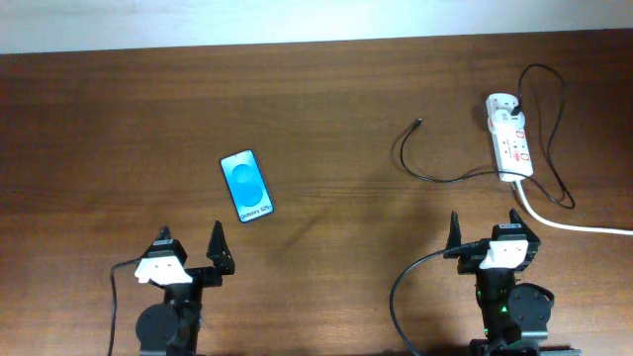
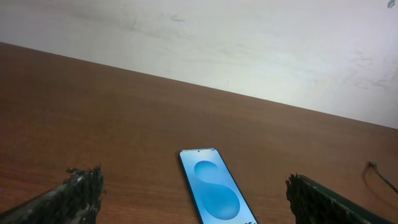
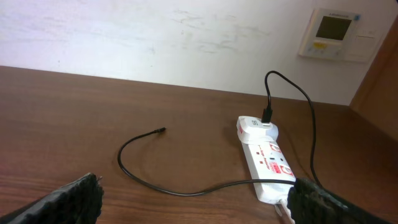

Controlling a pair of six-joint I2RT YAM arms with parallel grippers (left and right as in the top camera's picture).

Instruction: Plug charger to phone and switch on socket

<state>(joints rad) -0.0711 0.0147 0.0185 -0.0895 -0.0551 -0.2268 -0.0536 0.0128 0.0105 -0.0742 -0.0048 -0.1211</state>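
Dark wood bench, pale wall behind. Saw socket at far right with white adapter plugged into its far end. Traced charger looping leftward from there. Found plug tip loose on bare wood, well apart from phone. Noted phone flat, screen up, left of centre, just ahead of left tool. Found left tool spread wide, gripping nothing; same for right tool, near socket's close end. Saw white cord running off right edge. Saw bare bench between phone and plug tip.
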